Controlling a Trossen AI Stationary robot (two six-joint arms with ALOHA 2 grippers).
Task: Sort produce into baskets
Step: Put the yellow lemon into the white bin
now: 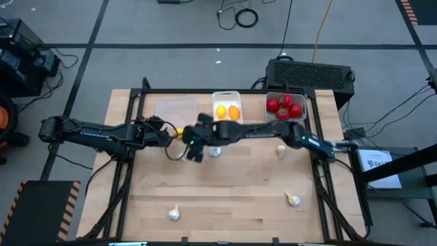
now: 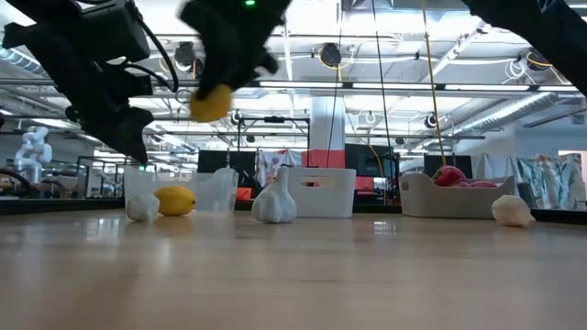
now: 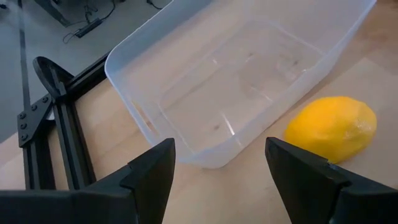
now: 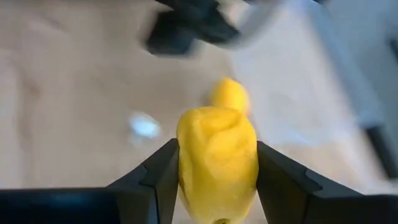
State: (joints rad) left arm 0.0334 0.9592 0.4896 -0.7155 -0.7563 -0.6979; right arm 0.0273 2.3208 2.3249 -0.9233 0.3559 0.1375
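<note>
My right gripper (image 4: 217, 165) clamps a lemon (image 4: 217, 163) between its jaws (hidden from overhead); left gripper (image 3: 217, 171) gapes, second lemon (image 3: 333, 127) just ahead.

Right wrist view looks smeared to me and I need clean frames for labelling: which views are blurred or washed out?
Right wrist view: table and background streaked with motion blur, the held lemon fairly crisp. Low view: dark arms backlit against bright ceiling lights, a sheen on the table. Left wrist view: sharp, with glare lines in the clear tray. High view: evenly lit.
</note>
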